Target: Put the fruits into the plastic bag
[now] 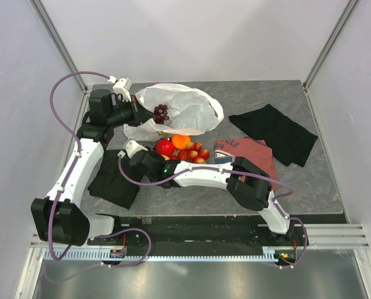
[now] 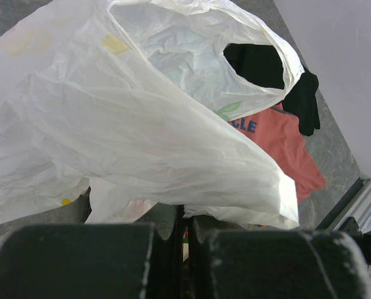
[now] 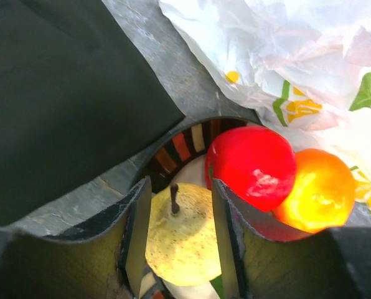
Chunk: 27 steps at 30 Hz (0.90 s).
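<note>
Black cloth [image 1: 114, 180] near-left on table [image 1: 322, 180]. Left gripper [image 2: 184, 227] jaws pressed together, pinching plastic bag [image 1: 185, 109] edge, far-left. Bag lies open, grape bunch [image 1: 161, 113] inside it. Just near of bag, plate [image 3: 179, 146] holds yellow stemmed fruit [image 3: 182, 230], red apple [image 3: 254, 165], orange [image 3: 319, 187], small red-yellow fruits [image 1: 195, 152]. Right gripper [image 3: 180, 249] over plate, jaws spread, straddling yellow fruit. Red T-shirt [image 1: 254, 152] right of plate, second black cloth [image 1: 276, 132] far-right
</note>
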Available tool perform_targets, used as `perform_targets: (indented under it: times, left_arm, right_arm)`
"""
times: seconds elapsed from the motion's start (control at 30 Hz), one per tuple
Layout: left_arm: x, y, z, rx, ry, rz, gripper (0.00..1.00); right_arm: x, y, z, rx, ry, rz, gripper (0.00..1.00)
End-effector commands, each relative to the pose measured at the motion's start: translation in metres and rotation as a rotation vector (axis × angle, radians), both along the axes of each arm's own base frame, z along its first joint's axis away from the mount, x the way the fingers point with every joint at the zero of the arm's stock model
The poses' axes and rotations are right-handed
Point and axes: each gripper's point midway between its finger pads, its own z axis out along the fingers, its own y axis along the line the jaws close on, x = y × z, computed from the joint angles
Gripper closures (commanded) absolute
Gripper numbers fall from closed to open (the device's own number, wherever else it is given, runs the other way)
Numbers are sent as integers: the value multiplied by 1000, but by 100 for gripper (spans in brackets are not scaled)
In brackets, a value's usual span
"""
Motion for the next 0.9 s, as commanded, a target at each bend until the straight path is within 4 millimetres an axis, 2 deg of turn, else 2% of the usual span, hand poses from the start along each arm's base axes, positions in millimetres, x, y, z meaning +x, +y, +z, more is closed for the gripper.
perform_targets:
  times: [0.0, 0.03, 0.33, 0.5, 0.67, 0.87]
  left_arm:
    - [2, -1, 8, -26, -5, 0, 99]
    - [2, 0, 8, -26, -5, 1, 99]
    - [3, 1, 8, -27, -4, 4, 98]
    - [3, 2, 8, -27, -5, 6, 98]
    - [2, 1, 8, -31, -3, 1, 99]
    - [2, 1, 8, -35, -1, -1, 99]
  right_arm:
    - [10, -1, 13, -4, -46, -40, 56]
    - [10, -3, 13, -8, -50, -46, 63]
    - [9, -4, 19, 47, -13, -50, 100]
    - [5, -13, 34, 111, 17, -63, 100]
    - [-7, -36, 71, 266, 49, -85, 100]
    - [-19, -59, 118, 534, 99, -42, 100]
